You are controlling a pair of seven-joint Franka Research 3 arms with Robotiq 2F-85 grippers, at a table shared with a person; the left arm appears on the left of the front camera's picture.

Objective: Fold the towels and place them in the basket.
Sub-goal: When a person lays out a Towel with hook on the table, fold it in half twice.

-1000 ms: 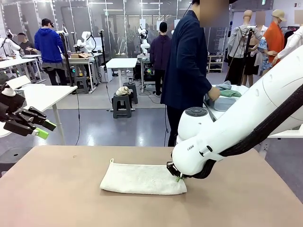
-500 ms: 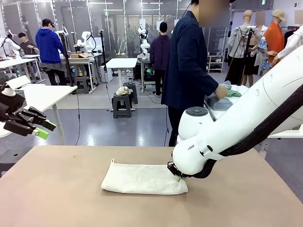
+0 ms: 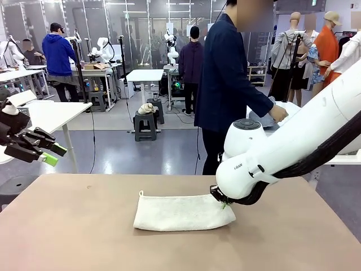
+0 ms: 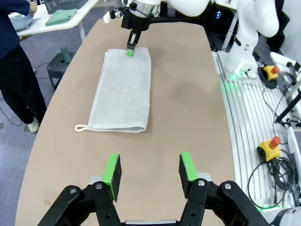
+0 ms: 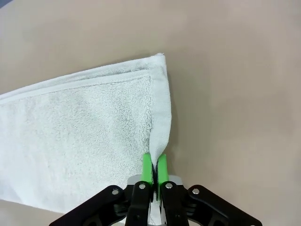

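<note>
Pinching folded edge of cream towel (image 5: 84,127): right gripper (image 5: 154,161), right wrist view | left gripper (image 4: 150,162) parted, empty, left wrist view

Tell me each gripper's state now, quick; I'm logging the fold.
Left gripper: open, holding nothing.
Right gripper: shut on the towel edge.

- We record the right arm (image 3: 299,132) as a glossy white rounded shell with a round dark-grey joint cap (image 3: 247,124), small dark lettering on the link, and a thick black cable bundle (image 3: 330,149) running along it.
- On the right end effector (image 5: 155,162) we see a black body, silver screw heads and bright green pads (image 5: 147,167).
- On the left end effector (image 4: 149,170) we see black linkage fingers, silver screws and green rectangular pads.
- We log the person (image 3: 225,84) in a dark navy long-sleeved jacket and dark trousers.
</note>
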